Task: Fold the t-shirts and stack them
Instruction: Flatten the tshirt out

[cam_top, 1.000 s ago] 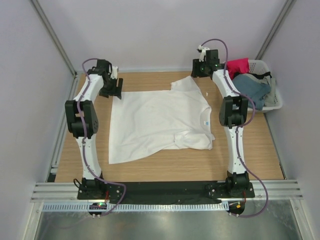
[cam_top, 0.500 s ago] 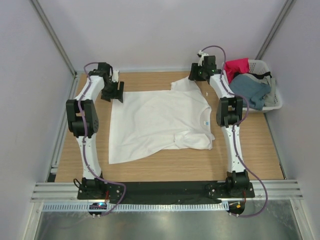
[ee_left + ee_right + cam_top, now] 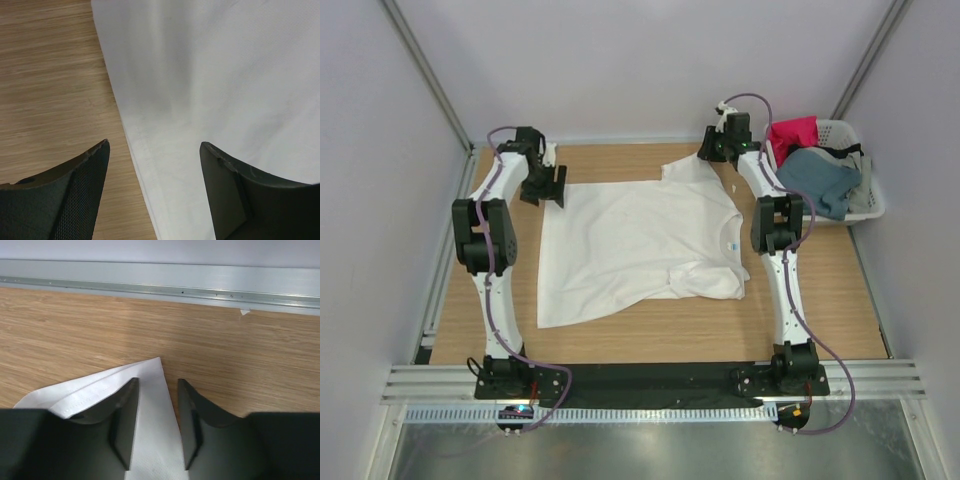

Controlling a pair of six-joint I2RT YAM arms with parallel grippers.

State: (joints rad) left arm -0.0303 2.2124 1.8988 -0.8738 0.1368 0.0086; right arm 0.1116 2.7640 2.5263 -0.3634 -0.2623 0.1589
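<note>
A white t-shirt [image 3: 640, 245] lies spread flat on the wooden table [image 3: 620, 345], its blue neck label [image 3: 731, 243] toward the right. My left gripper [image 3: 548, 185] hovers at its far left hem corner. In the left wrist view that gripper [image 3: 154, 144] stands open, straddling the hem edge of the white t-shirt [image 3: 225, 75]. My right gripper [image 3: 715, 150] is down at the far sleeve. In the right wrist view it [image 3: 157, 381] is open, its jaws narrow either side of the sleeve tip [image 3: 150, 440], with bare wood showing beside the right finger.
A white slotted basket [image 3: 868, 200] at the back right holds a red-pink t-shirt [image 3: 795, 132] and a slate blue t-shirt [image 3: 820, 175]. A metal rail [image 3: 160, 287] runs along the table's far edge just beyond the sleeve.
My right gripper has moved left and down onto the sleeve corner, and its jaws have narrowed. The left gripper has barely shifted.
</note>
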